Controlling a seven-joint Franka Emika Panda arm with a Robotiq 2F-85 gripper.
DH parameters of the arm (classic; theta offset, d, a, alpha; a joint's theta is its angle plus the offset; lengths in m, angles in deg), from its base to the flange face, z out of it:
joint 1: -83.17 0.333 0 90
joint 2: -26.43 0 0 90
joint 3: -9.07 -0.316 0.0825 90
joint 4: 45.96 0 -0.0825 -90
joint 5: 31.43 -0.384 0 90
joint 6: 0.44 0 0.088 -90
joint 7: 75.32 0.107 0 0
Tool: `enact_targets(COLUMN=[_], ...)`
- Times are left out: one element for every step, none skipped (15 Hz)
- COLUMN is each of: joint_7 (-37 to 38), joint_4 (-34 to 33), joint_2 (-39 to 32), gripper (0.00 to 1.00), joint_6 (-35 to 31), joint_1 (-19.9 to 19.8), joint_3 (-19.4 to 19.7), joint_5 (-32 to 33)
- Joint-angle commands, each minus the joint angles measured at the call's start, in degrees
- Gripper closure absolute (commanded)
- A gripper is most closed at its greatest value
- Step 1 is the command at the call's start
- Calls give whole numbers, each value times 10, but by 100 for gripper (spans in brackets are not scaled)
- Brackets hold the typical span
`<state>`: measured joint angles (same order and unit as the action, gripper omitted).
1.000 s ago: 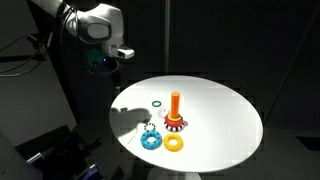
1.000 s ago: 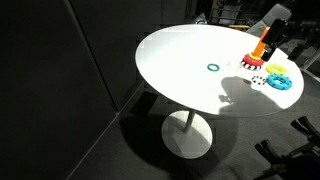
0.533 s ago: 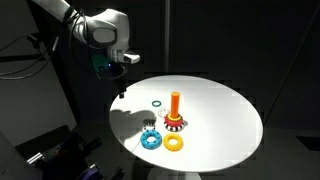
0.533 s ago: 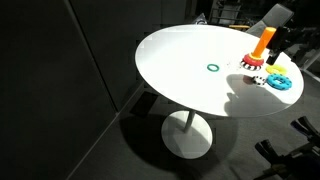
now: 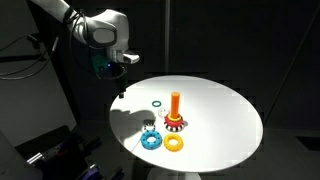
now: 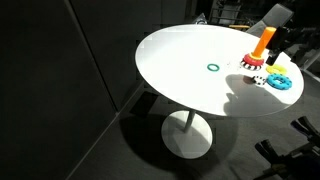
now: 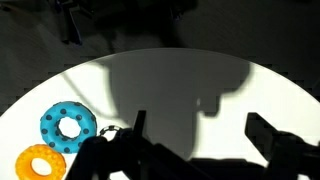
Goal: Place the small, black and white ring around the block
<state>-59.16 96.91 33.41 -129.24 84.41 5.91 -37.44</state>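
The gripper (image 5: 119,88) hangs open and empty above the worktop's (image 5: 222,118) edge. The small ring (image 5: 149,126) lies beside a blue ring (image 5: 151,141), apart from the orange block (image 5: 175,102).

One orange post (image 5: 175,103), one black-and-white ring (image 5: 148,126), five other rings (image 5: 150,140).

The gripper (image 7: 195,125) hangs over the white table (image 7: 275,90), jaws spread wide apart; its shadow (image 7: 170,85) falls ahead of them; outside the jaw on the picture's left lie a blue ring (image 7: 50,125) and a yellow ring (image 7: 24,165), edges nearly touching.
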Motion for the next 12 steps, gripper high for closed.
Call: enact_targets(joint_7=[-3,-6,-8,-12,-15,-15,-16,-17,-18,-18,-20,-23], joint_4=[-4,-3,-4,-5,-6,-7,-11,-14,-17,-21,-25,-30], joint_2=[-7,-10,-14,-19,-23,-29,-39,-47,-57,-67,-77,-89], gripper=[0,0,0,0,0,0,0,0,0,0,0,0], joint_6=[-4,-12,-18,-27,-35,-49,-59,-69,-80,-90,-96,-106], joint_1=[-5,-7,-8,-9,-10,-10,-11,-11,-12,-12,-12,-12], joint_3=[8,10,12,14,16,17,19,20,21,22,23,25], joint_5=[3,5,4,4,3,7,9,11,13,18,20,27])
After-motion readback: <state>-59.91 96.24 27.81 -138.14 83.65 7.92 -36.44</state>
